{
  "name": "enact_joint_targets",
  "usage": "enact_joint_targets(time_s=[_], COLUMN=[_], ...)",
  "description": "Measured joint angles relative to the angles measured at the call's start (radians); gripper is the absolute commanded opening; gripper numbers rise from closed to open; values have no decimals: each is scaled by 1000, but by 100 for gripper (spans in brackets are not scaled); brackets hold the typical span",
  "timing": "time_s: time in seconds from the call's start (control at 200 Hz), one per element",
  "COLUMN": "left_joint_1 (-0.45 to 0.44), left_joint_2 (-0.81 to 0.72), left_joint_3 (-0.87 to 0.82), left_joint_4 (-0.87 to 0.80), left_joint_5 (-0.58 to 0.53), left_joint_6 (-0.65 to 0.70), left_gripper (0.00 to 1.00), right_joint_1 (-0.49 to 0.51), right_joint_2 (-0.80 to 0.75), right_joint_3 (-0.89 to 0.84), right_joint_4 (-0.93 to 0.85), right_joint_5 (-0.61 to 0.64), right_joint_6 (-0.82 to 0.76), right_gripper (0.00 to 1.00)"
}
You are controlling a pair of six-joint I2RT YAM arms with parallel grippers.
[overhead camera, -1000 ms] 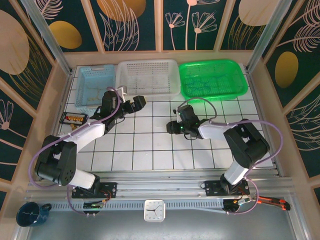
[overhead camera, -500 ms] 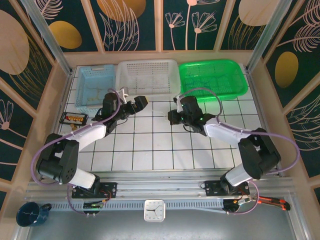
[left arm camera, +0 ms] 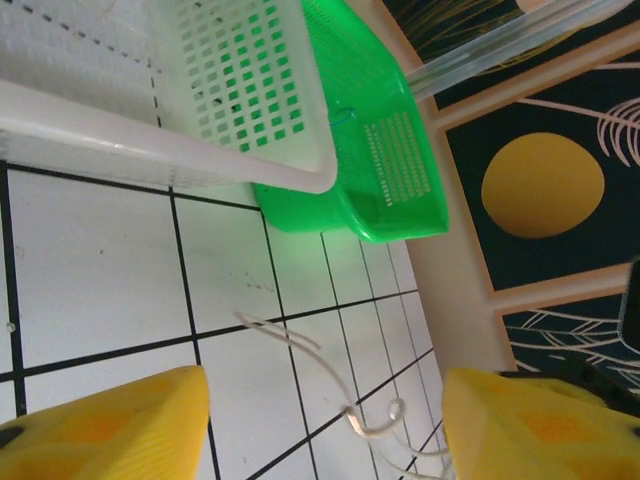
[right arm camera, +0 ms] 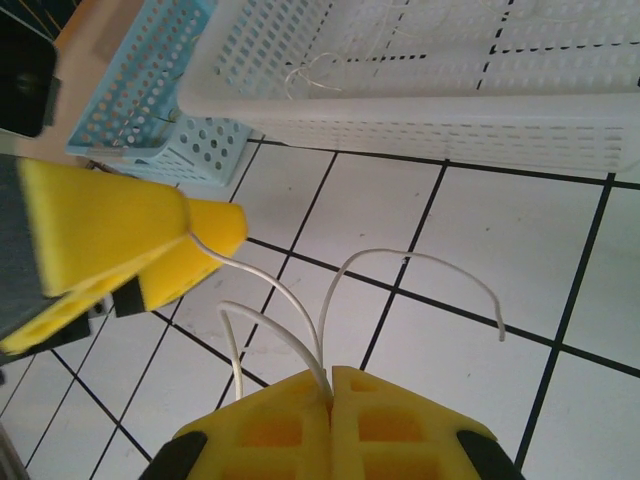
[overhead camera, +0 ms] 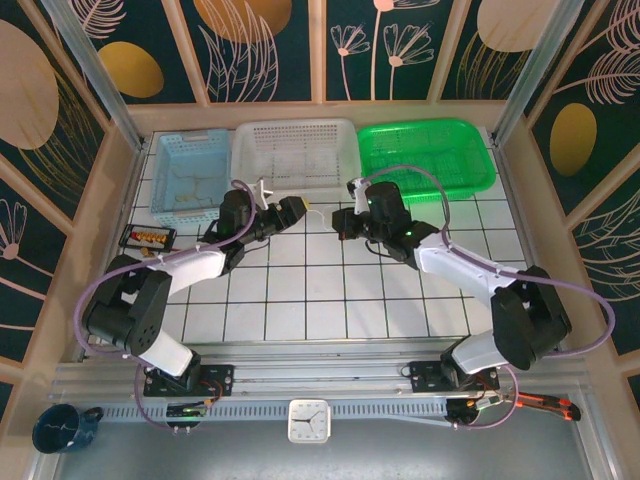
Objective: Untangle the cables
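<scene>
Over the tiled table (overhead camera: 300,290), just in front of the white basket (overhead camera: 295,150), we judge the untangling to be at its pulling-apart step. Our right gripper (right arm camera: 330,372), pads pressed together, pinches the cables (right arm camera: 405,254). Our left gripper (left arm camera: 325,405) stands half spread around one whitish strand, not yet gripping. Next, we judge: pinch it, then draw apart gently.

Glossy tile table (overhead camera: 300,290), perf. plastic basket (left arm camera: 250,90), smooth thin wires (right arm camera: 410,255)

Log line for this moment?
right gripper: shut on thin whitish wires | left gripper: open, straddling the wires | wires: over white tiled table
</scene>
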Motion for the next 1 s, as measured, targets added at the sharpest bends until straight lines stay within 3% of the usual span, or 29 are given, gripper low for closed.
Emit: enact_joint_targets(time_s=[0.15, 0.23, 0.305, 0.445, 0.575, 0.746, 1.001], left_joint_1=[-16, -25, -31, -33, -33, -24, 35], left_joint_2=[43, 59, 62, 61, 53, 48, 113], left_joint_3=[31, 47, 56, 94, 167, 351, 685], left_joint_4=[13, 29, 44, 49, -8, -122, -256], left_joint_5=[5, 10, 13, 20, 14, -13, -16], left_joint_6=[-10, -21, -35, -36, -8, 60, 153], left_gripper=[41, 24, 0, 0, 0, 0, 0], right_joint_1=[0, 0, 0, -8, -46, -105, -131], right_joint_2=[-10, -12, -12, -14, -31, -59, -124], right_joint_3=[0, 0, 0, -6, -50, -129, -180], right_joint_4=[0, 1, 1, 13, 56, 89, 98], right_joint_5=[-3, -3, -3, -2, -4, -10, -10], right_joint_6=[12, 16, 16, 20, 51, 92, 116], right_gripper=[0, 0, 0, 0, 23, 42, 57])
